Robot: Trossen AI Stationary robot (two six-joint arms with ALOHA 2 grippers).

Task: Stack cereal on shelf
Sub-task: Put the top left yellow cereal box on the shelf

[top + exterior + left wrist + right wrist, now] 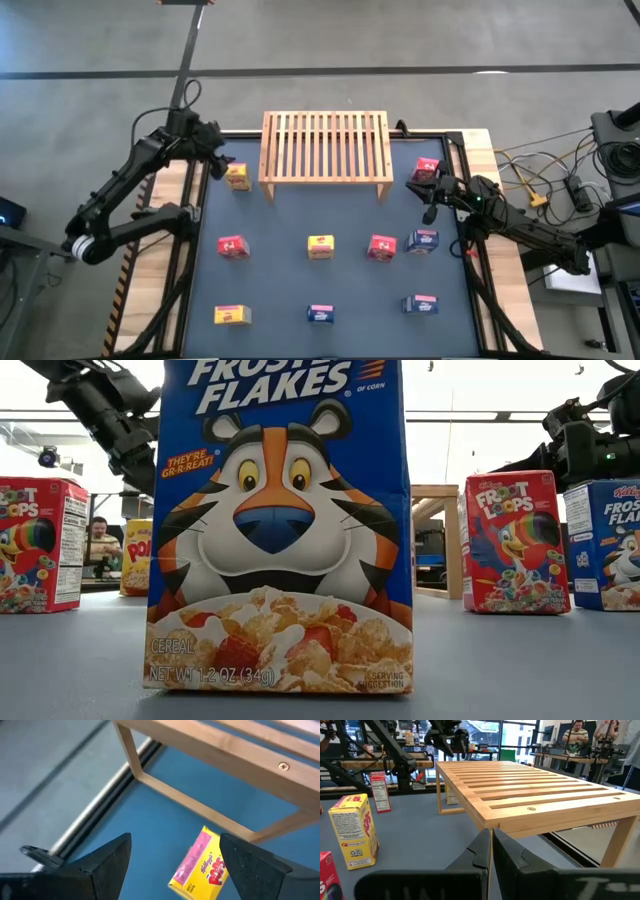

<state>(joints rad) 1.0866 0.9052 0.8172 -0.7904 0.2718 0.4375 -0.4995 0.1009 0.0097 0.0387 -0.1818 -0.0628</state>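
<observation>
The shelf (325, 145), a light wooden slatted rack, stands on its short legs at the far middle of the table. My left gripper (224, 162) hangs open, tipped downward, over a yellow cereal box (237, 177) standing by the shelf's left leg. In the left wrist view this box (200, 870) shows beyond the gap of my left gripper (176, 840), apart from both fingers. My right gripper (429, 195) waits shut and level at the shelf's right end, beside a red box (425, 170). In the right wrist view my right gripper (491, 832) points at the shelf (530, 790).
Other boxes stand spread over the blue mat: red (232, 246), yellow (320, 246), red (381, 247), blue (422, 241) in the middle row; yellow (232, 315), blue (320, 314), blue (421, 304) near the front. A black frame (195, 200) edges the mat.
</observation>
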